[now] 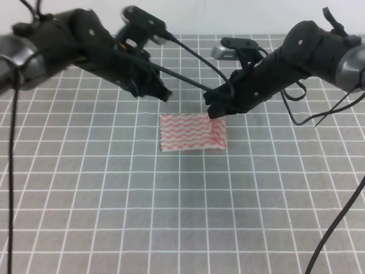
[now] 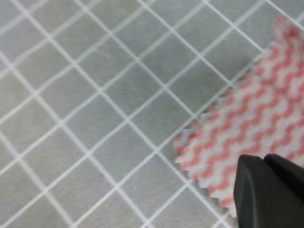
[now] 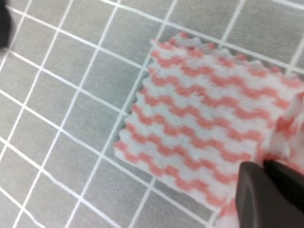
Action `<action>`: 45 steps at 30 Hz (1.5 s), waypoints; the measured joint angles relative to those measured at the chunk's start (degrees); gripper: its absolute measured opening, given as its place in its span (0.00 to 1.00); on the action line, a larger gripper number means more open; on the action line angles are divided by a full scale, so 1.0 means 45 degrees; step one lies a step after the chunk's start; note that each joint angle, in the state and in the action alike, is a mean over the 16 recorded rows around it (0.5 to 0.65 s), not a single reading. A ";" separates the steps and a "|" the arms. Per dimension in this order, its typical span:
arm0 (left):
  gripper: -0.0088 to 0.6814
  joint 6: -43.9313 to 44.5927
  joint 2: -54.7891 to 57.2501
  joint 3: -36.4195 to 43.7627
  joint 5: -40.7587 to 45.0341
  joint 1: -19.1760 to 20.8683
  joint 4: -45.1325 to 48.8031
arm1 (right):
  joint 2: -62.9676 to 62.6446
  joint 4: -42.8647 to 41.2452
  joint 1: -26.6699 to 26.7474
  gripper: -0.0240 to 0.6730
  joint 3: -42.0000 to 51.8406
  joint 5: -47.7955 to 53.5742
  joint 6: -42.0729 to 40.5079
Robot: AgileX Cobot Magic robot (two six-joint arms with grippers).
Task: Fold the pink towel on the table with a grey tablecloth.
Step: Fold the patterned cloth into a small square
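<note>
The pink towel (image 1: 192, 132) lies as a small rectangle in the middle of the table with a grey tablecloth (image 1: 114, 217). Its right end is puckered. My left gripper (image 1: 165, 95) hangs above the grid just behind the towel's back left corner. In the left wrist view its fingers (image 2: 251, 190) are pressed together, shut and holding nothing, over the towel's zigzag corner (image 2: 247, 128). My right gripper (image 1: 215, 112) sits at the towel's back right corner. Its dark fingers (image 3: 254, 194) are also shut, next to a bunched fold of the towel (image 3: 209, 118).
Black cables (image 1: 336, 228) trail from both arms, one hanging across the table's right side. Grey gridded cloth surrounds the towel on every side, with wide room in front of it.
</note>
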 joint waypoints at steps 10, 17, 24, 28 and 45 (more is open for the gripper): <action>0.01 -0.0091 -0.0524 -0.0002 0.0232 0.0569 -0.0036 | 0.0081 0.0198 0.0426 0.01 -0.0001 -0.0504 -0.0108; 0.01 -0.0111 -0.0546 -0.0002 0.0355 0.0659 -0.0064 | 0.0119 0.0339 0.0623 0.01 -0.0008 -0.0761 -0.0236; 0.01 -0.0106 -0.0539 -0.0002 0.0385 0.0660 -0.0071 | 0.0298 0.0555 0.0759 0.01 -0.0031 -0.0675 -0.0372; 0.01 -0.0107 -0.0561 -0.0004 0.0391 0.0666 -0.0086 | 0.0449 0.0802 0.0871 0.01 -0.0051 -0.0586 -0.0543; 0.01 -0.0058 -0.0620 -0.0009 0.0393 0.0680 -0.0100 | 0.1197 0.1794 0.1234 0.01 -0.0782 -0.0392 -0.1017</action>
